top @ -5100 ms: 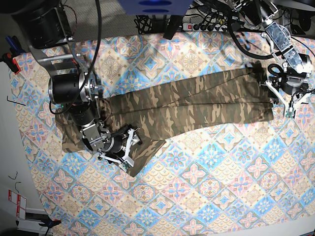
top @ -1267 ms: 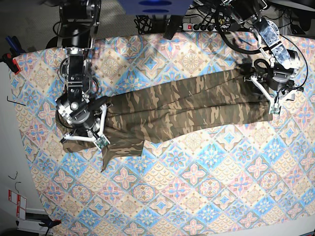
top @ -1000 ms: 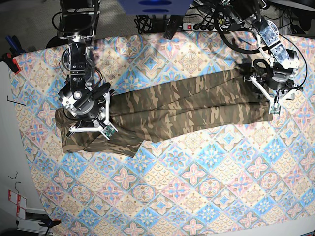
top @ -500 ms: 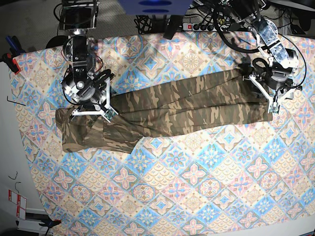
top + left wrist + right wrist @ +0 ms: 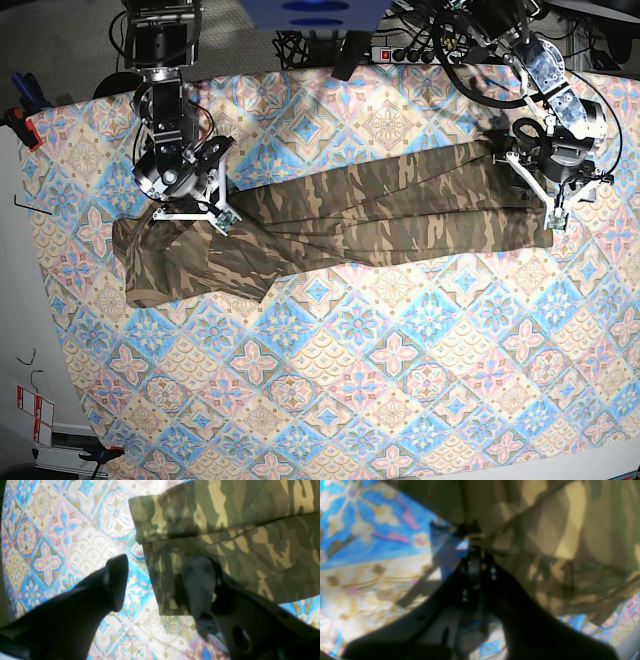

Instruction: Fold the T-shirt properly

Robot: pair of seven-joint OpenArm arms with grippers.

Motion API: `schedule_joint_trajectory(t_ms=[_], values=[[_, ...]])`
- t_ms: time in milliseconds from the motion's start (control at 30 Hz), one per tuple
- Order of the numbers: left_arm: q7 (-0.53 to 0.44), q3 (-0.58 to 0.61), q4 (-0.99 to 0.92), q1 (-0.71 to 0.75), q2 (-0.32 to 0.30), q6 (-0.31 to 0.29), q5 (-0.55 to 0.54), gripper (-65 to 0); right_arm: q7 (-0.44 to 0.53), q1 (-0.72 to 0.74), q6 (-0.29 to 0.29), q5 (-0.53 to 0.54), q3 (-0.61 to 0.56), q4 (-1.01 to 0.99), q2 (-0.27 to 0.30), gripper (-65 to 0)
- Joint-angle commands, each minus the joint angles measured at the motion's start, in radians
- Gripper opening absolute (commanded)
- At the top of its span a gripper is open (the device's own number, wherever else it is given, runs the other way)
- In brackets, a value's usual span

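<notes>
The camouflage T-shirt (image 5: 380,205) lies folded into a long band across the diamond-patterned tablecloth (image 5: 400,350), broader and rumpled at its left end. My right gripper (image 5: 195,213) sits on that left end near the band's far edge. In the blurred right wrist view its fingers (image 5: 492,580) are pressed together with a fold of the T-shirt (image 5: 557,542) bunched at their tips. My left gripper (image 5: 552,208) hovers over the right end. In the left wrist view it (image 5: 157,585) is open, one finger over the T-shirt's (image 5: 237,530) corner, the other over bare tablecloth.
A power strip (image 5: 410,50) and cables lie beyond the table's left edge. A red clamp (image 5: 15,122) sits at the left edge. The tablecloth's left border shows, with pale floor and small items (image 5: 35,410) beyond it.
My right gripper has moved toward the far edge with the cloth in it, and the flap that hung toward the front now lies flatter at the left end. The left arm has moved a little to the left.
</notes>
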Motion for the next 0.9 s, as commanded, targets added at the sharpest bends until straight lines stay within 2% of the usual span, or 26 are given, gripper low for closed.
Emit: schedule_joint_trajectory(t_ms=[0, 100, 233, 567, 733, 867], values=[[-0.011, 0.000, 0.016, -0.009, -0.008, 0.006, -0.005, -28.0, -0.004, 0.011, -0.005, 0.000, 0.003, 0.019, 0.004, -56.8], [-0.011, 0.000, 0.016, -0.009, -0.008, 0.006, -0.005, -27.9, -0.003, 0.009, -0.005, 0.000, 0.061, 0.080, 0.002, -52.4], [-0.011, 0.000, 0.016, -0.009, -0.008, 0.006, -0.005, -27.9, -0.003, 0.011, -0.005, 0.000, 0.196, 0.192, -0.004, -48.2], [-0.011, 0.000, 0.015, -0.009, -0.008, 0.006, -0.005, -28.0, -0.007, 0.058, -0.005, 0.000, 0.379, 0.324, -0.004, -47.6], [-0.010, 0.000, 0.015, -0.009, -0.008, 0.006, -0.005, -28.0, -0.003, -0.008, -0.005, 0.005, 0.374, 0.472, -0.064, -47.6], [-0.010, -0.005, 0.019, 0.011, -0.008, 0.006, -0.016, -27.8, -0.010, -0.009, -0.005, 0.000, 0.300, 0.472, -0.071, -47.5]])
